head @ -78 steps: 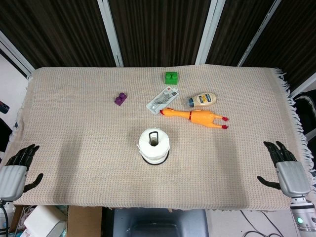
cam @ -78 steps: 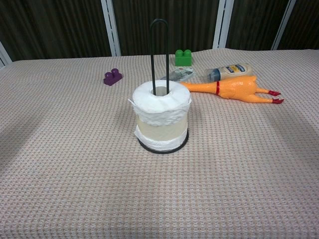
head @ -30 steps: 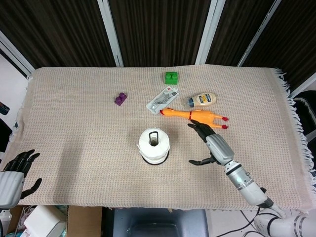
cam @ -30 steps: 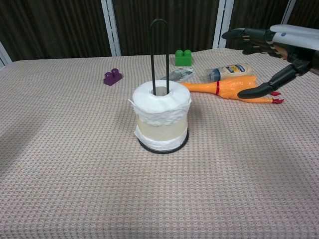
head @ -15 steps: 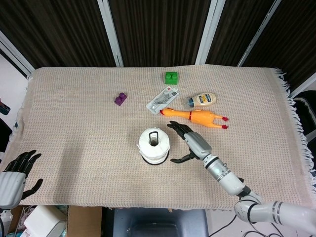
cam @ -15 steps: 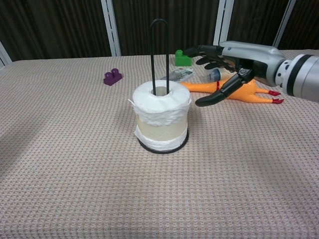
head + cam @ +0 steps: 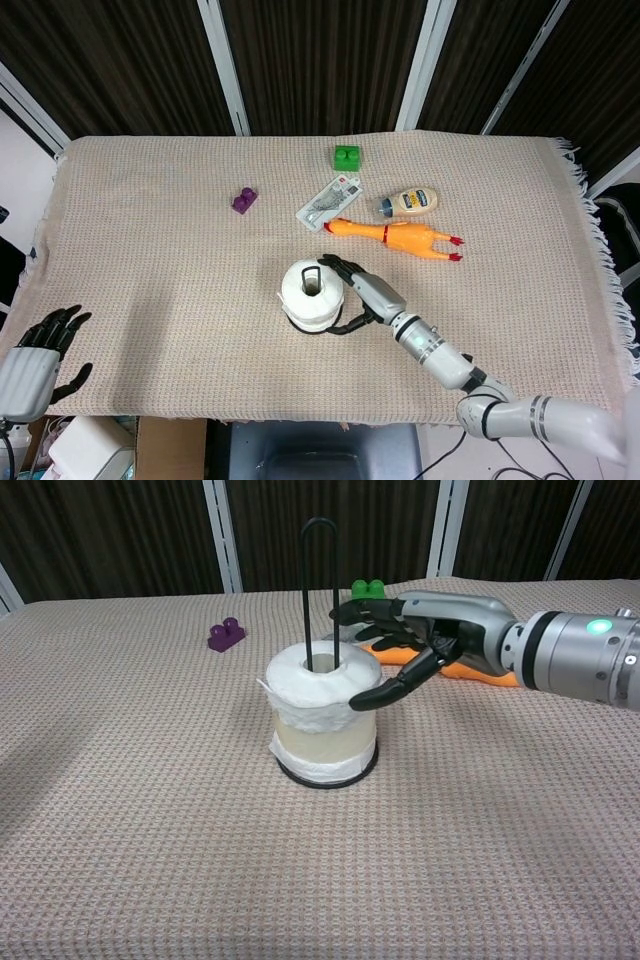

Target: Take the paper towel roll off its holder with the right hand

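Note:
A white paper towel roll [image 7: 310, 293] [image 7: 322, 712] stands on its black wire holder [image 7: 320, 590] near the middle of the table. The holder's tall loop pokes up through the roll's core. My right hand [image 7: 362, 292] [image 7: 420, 640] is at the roll's right side with fingers spread. Its thumb touches the roll's front right edge while the other fingers reach around the back; it grips nothing. My left hand [image 7: 35, 362] hangs open off the table's front left corner, seen only in the head view.
Behind the roll lie a yellow rubber chicken [image 7: 395, 235], a mayonnaise bottle [image 7: 410, 202], a silver packet [image 7: 329, 201], a green block [image 7: 346, 157] [image 7: 367, 590] and a purple block [image 7: 244, 201] [image 7: 226, 635]. A beige woven cloth [image 7: 150, 270] covers the table.
My right hand has swept left from the table's right front edge to the roll, and now brackets its right side. The left hand has barely shifted. The roll has not moved.

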